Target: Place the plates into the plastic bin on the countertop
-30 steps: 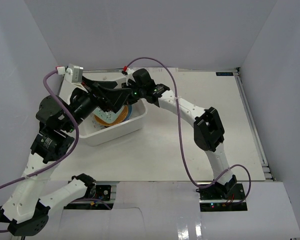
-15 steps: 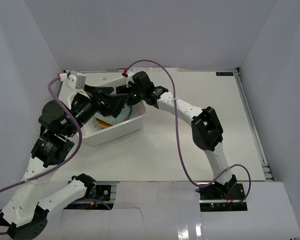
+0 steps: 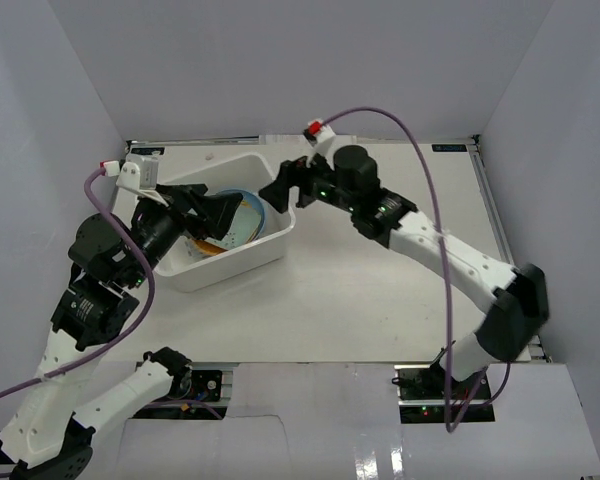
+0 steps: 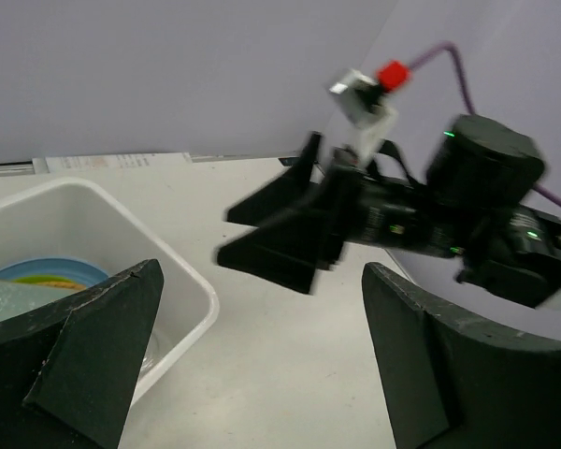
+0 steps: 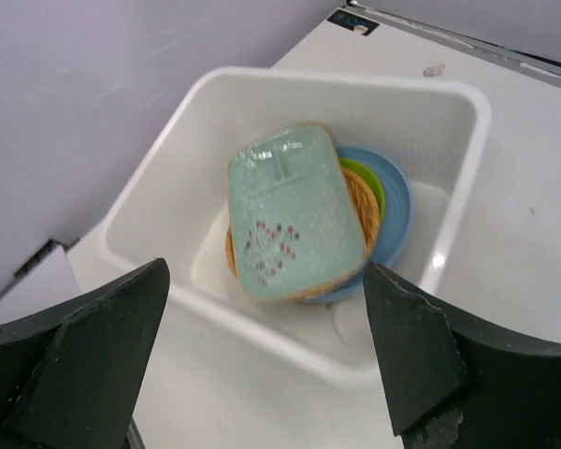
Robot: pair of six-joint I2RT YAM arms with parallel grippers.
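Note:
The plastic bin [image 5: 215,309] [image 3: 235,262] stands at the back left of the countertop [image 3: 380,290]. Inside it the plates are stacked: a pale mint oblong one [image 5: 290,210] on top, a tan woven one [image 5: 363,201], a lime green one [image 5: 374,183] and a blue one [image 5: 399,201] below. My right gripper [image 5: 262,365] [image 3: 280,190] hangs open and empty just outside the bin's right rim. My left gripper [image 3: 218,210] [image 4: 262,365] hovers open over the bin, nothing between its fingers. The blue plate's edge [image 4: 47,272] shows in the left wrist view.
Pale grey walls close in the countertop on three sides. The two grippers are close together above the bin's right end; the right gripper [image 4: 294,234] shows in the upper right of the left wrist view. Purple cables loop above both arms.
My right gripper has opened and drawn back to the right, out of the bin, and its arm has swung outward. The mint plate lies on the stack. The left arm shifted slightly.

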